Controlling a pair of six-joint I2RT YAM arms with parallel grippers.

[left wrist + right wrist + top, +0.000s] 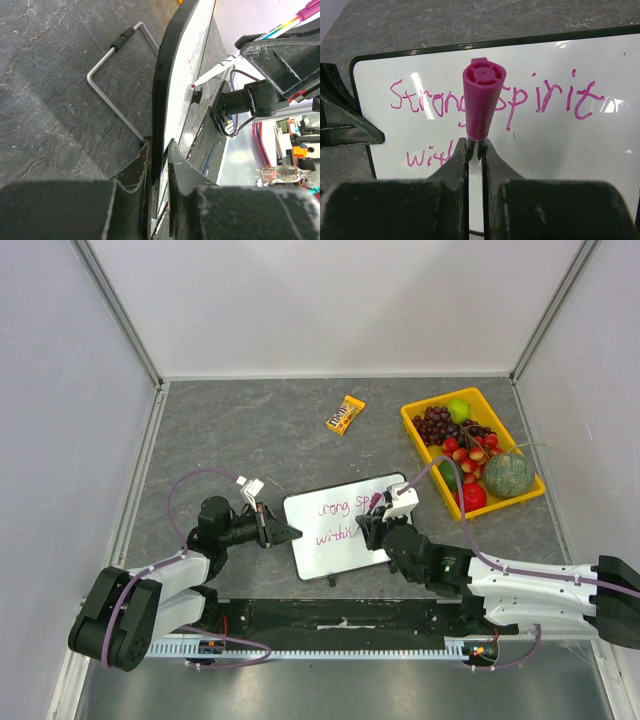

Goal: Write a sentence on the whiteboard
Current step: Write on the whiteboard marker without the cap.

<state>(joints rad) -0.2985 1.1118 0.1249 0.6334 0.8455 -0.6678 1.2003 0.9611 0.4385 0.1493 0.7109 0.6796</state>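
Observation:
The whiteboard (345,555) lies tilted at the table's centre, propped on a wire stand (107,85). The sentence (495,97) runs in pink across it: "Strong Spirit" above, "with" and more below. My left gripper (291,532) is shut on the board's black left rim (165,90), one finger on each face. My right gripper (475,147) is shut on a pink marker (481,100) standing over the second line. In the left wrist view the marker (225,62) slants down with its tip touching the white face. The marker hides part of the writing.
A yellow tray (440,397) of fruit stands at the back right: grapes, a green apple, red fruit, a melon. A candy packet (346,414) lies behind the board. White walls close the table on three sides. A left finger (340,120) shows in the right wrist view.

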